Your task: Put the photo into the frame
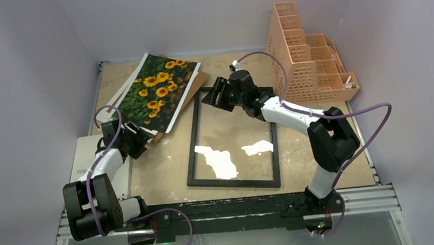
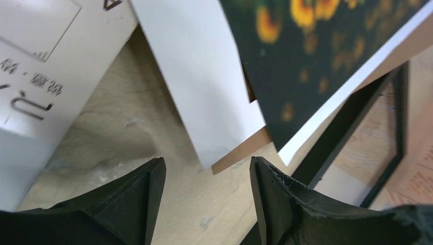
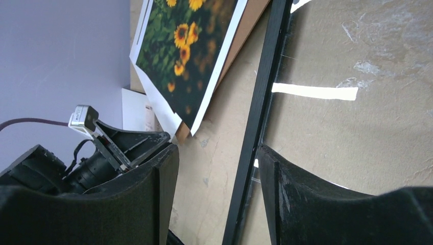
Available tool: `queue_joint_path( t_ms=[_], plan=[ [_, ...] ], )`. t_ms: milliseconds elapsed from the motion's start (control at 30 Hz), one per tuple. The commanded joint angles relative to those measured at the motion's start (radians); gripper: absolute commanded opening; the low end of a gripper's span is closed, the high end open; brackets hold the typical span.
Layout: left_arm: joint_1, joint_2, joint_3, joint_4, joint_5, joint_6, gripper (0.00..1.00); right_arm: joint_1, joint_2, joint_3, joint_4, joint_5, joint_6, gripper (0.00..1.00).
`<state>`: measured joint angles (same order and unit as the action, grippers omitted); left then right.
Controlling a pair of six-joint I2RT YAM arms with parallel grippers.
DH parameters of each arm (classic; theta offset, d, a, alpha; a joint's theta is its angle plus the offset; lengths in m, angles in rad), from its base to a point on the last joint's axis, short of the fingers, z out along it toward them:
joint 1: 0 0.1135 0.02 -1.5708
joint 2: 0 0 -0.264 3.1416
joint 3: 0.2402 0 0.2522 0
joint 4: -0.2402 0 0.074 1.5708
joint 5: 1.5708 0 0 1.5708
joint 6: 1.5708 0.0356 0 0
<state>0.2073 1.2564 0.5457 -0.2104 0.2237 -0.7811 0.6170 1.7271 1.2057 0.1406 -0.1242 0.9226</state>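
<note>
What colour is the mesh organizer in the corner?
The organizer is peach, seen best in the top external view.

1. Photo [image 2: 327, 61], left of the frame [image 2: 347, 130]: sunflowers blurred and upper part cut off in the left wrist view.
2. Brown board [image 2: 240, 150] beneath the photo: mostly hidden.
3. Frame's far edge: partly covered by the right claw [image 1: 219, 92] in the top view.

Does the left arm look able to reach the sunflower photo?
Probably yes: the open left gripper sits just short of the near corner of the photo, nothing between them, though paper and board lie underneath.
</note>
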Motion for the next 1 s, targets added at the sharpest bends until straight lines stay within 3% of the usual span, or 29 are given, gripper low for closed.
queue_joint_path(
  t_ms=[0, 133, 300, 467, 767, 967],
  plan=[
    [0.045, -0.015, -0.049, 0.274, 0.120, -0.062, 0.63, 0.000, -0.047, -0.001, 0.022, -0.013, -0.006, 0.60],
    [0.085, 0.001, -0.094, 0.339, 0.155, -0.095, 0.63, 0.000, -0.047, 0.000, 0.009, -0.008, -0.019, 0.60],
    [0.104, 0.059, -0.136, 0.498, 0.217, -0.183, 0.54, 0.000, -0.034, 0.017, 0.000, -0.018, -0.038, 0.60],
    [0.104, 0.097, -0.155, 0.551, 0.227, -0.226, 0.48, 0.000, -0.041, 0.020, 0.039, -0.037, -0.060, 0.60],
    [0.107, 0.095, -0.137, 0.516, 0.227, -0.213, 0.35, 0.000, -0.041, 0.021, 0.030, -0.051, -0.061, 0.60],
    [0.109, 0.069, -0.069, 0.338, 0.154, -0.146, 0.31, 0.000, -0.041, 0.021, 0.024, -0.048, -0.061, 0.60]
  ],
)
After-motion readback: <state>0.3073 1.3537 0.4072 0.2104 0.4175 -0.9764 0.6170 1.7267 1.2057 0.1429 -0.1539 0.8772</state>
